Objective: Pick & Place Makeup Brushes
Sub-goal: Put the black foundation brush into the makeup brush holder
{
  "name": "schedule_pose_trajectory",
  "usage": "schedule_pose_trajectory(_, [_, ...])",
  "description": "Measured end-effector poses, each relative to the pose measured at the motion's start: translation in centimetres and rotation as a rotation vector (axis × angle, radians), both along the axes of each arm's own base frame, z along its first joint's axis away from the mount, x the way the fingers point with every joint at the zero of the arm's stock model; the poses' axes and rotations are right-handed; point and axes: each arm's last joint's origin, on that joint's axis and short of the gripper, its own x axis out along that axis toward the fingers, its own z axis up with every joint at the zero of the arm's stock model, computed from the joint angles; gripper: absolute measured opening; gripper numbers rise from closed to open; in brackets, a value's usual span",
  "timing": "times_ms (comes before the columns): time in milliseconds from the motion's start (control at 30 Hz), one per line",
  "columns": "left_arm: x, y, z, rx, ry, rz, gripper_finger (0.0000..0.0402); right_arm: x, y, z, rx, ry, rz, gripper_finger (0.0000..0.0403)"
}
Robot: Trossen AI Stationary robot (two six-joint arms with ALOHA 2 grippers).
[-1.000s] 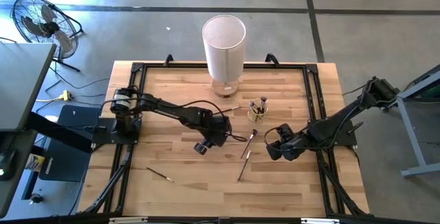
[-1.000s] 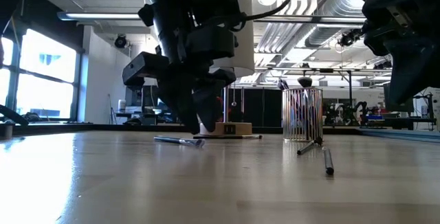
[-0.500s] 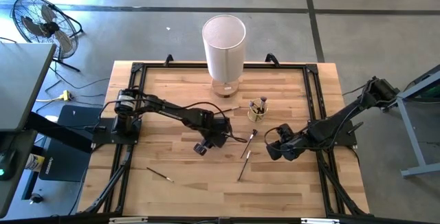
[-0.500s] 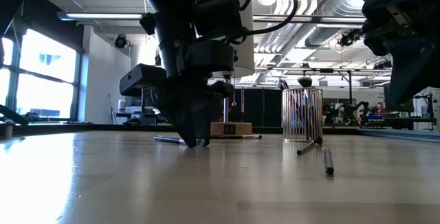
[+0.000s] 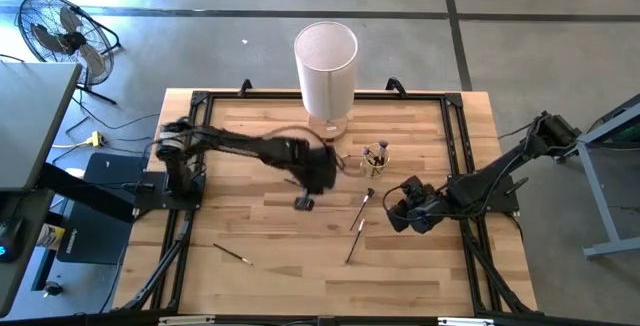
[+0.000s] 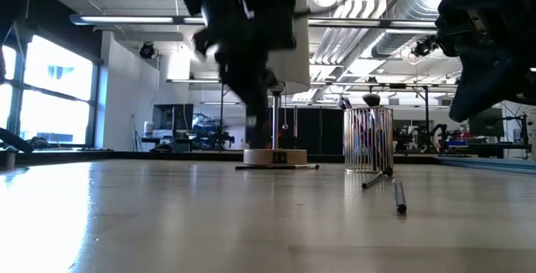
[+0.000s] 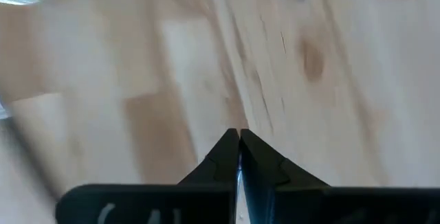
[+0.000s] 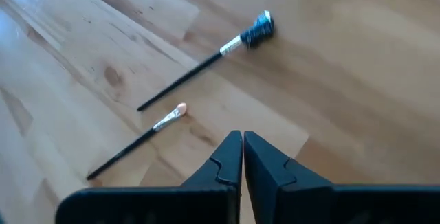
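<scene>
From above, our left pincer (image 5: 322,171) hangs mid-worktop (image 5: 420,276) near the cup (image 5: 375,158); 2 brushes (image 5: 361,210) lie beside our right pincer (image 5: 400,213), another (image 5: 232,254) well apart. At worktop level, both arms are raised. Left wrist: tips pressed together, perhaps pinching a thin brush; we should carry it steadily. Right wrist: tips together, empty, above 2 brushes (image 8: 205,67).

Tall white cylinder (image 5: 326,66) at table's (image 5: 250,226) far edge, floor fan (image 5: 58,34) beyond left corner
</scene>
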Motion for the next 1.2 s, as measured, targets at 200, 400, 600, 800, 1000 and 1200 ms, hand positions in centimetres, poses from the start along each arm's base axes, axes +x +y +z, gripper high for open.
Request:
schedule_pose_trajectory(200, [-0.8,3.1,8.3,-0.14,-0.33,0.283,0.0002,0.5,-0.7,0.5,-0.13,-0.045,0.059,0.0015])
schedule_pose_trajectory(400, [-1.4,4.2,14.3,-0.251,-0.722,0.423,0.0001,0.7,-2.9,5.0,-0.325,-0.236,0.225,0.0046])
schedule_pose_trajectory(600, [-0.9,3.1,17.0,-0.349,-0.984,0.454,0.0,-0.8,-5.5,10.8,-0.569,-0.519,0.269,0.008])
schedule_pose_trajectory(800, [1.3,0.8,16.5,-0.396,-1.153,0.446,0.0,-0.7,-6.5,13.3,-0.702,-0.712,0.317,0.0104])
schedule_pose_trajectory(1000, [2.3,0.1,15.7,-0.425,-1.203,0.52,0.0,0.4,-6.9,13.6,-0.744,-0.77,0.385,0.0114])
schedule_pose_trajectory(1200, [3.0,0.2,15.2,-0.462,-1.208,0.53,0.0,1.5,-7.2,13.1,-0.731,-0.774,0.42,0.0114])
